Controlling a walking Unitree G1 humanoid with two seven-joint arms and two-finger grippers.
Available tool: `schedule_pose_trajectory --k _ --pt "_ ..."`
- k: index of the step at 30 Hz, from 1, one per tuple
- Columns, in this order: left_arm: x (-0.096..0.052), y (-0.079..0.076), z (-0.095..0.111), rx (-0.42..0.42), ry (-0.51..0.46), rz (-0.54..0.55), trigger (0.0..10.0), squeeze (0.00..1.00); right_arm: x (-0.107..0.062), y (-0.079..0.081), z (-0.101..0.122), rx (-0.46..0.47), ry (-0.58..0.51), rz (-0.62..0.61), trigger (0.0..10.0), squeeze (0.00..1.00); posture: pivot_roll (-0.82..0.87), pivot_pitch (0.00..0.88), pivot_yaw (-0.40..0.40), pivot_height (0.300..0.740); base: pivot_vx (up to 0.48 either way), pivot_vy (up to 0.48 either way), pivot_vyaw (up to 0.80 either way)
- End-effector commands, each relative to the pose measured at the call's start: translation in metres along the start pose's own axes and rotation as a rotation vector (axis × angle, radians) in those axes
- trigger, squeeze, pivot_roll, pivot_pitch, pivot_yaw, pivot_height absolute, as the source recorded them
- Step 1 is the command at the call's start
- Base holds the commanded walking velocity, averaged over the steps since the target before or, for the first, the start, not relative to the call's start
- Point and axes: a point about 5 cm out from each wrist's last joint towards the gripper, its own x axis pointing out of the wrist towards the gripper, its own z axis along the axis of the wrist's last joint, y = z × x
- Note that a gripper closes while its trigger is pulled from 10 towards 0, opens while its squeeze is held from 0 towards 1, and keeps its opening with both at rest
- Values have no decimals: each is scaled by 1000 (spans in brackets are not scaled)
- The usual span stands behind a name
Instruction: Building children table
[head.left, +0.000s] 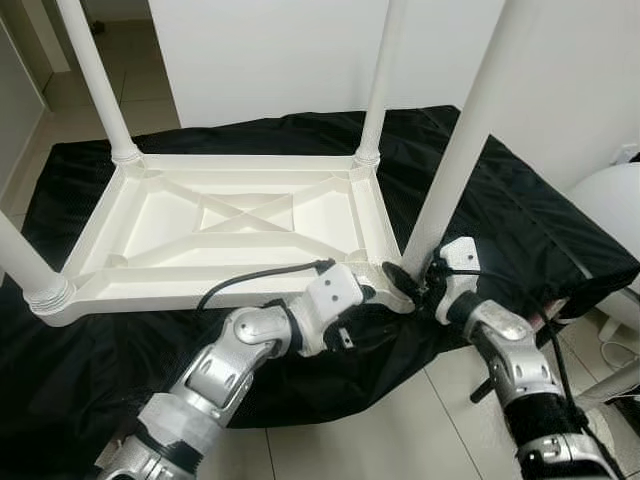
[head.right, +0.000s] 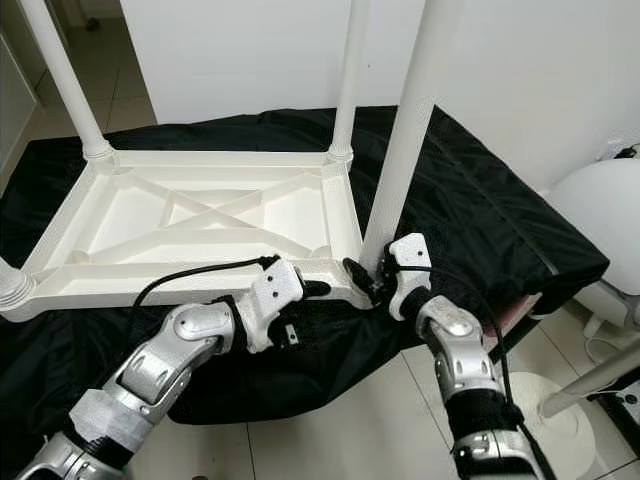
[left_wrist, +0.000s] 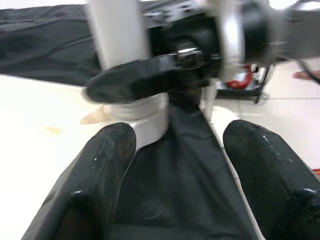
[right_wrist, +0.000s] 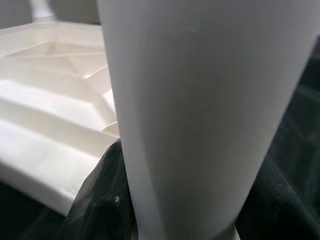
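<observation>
Right wrist view gives me the near-right leg (right_wrist: 190, 115) pressed between my right gripper's (head.right: 368, 277) black fingers (right_wrist: 102, 200), so that hand is clamped on it close to its base. From the head cameras I see the white tabletop (head.left: 215, 235) lying upside down on a black cloth (head.left: 520, 220), all four legs standing up from its corners. My left gripper (head.left: 375, 291) sits at the same near-right corner, just beside the leg's socket, with its fingers (left_wrist: 97, 170) spread apart and holding nothing, black cloth showing between them.
</observation>
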Motion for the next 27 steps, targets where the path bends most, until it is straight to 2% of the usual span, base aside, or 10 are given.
schedule_pose_trajectory --k 1,7,9,15,16,18,21,24,25,27 --pt "-2 13 -3 -10 17 178 10000 0 -4 2 -7 15 29 -65 10000 0 -70 0 -14 740 0 0 0" --pt "-3 17 -4 -8 20 203 10000 0 -6 7 -7 66 21 -201 10000 0 -73 0 -15 740 0 0 0" --pt "-5 20 -4 -3 21 231 10000 0 -9 9 -8 110 25 -387 10000 0 -75 0 -19 740 0 0 0" --pt "-6 24 -6 4 28 268 10000 0 -14 15 -10 166 52 -608 10000 0 -77 0 -18 740 0 0 0" --pt "-6 24 -6 4 28 268 10000 0 -14 15 -10 166 52 -608 10000 0 -77 0 -18 740 0 0 0" --pt "-6 29 -4 -9 21 307 10000 0 0 42 -4 248 21 -578 10000 0 -79 0 -9 740 0 0 0" --pt "-6 32 -3 -15 14 323 10000 0 3 52 3 276 -17 -541 10000 0 -77 0 -12 740 0 0 0" --pt "-6 32 -3 -14 13 324 10000 0 1 51 4 274 -23 -542 10000 0 -77 0 -13 740 0 0 0" --pt "-7 33 -3 -16 12 330 10000 0 -2 48 7 276 -42 -545 10000 1000 -73 0 -16 740 0 0 0" --pt "-7 33 -3 -16 12 330 10000 0 -2 48 7 276 -42 -545 10000 1000 -73 0 -16 740 0 0 0"
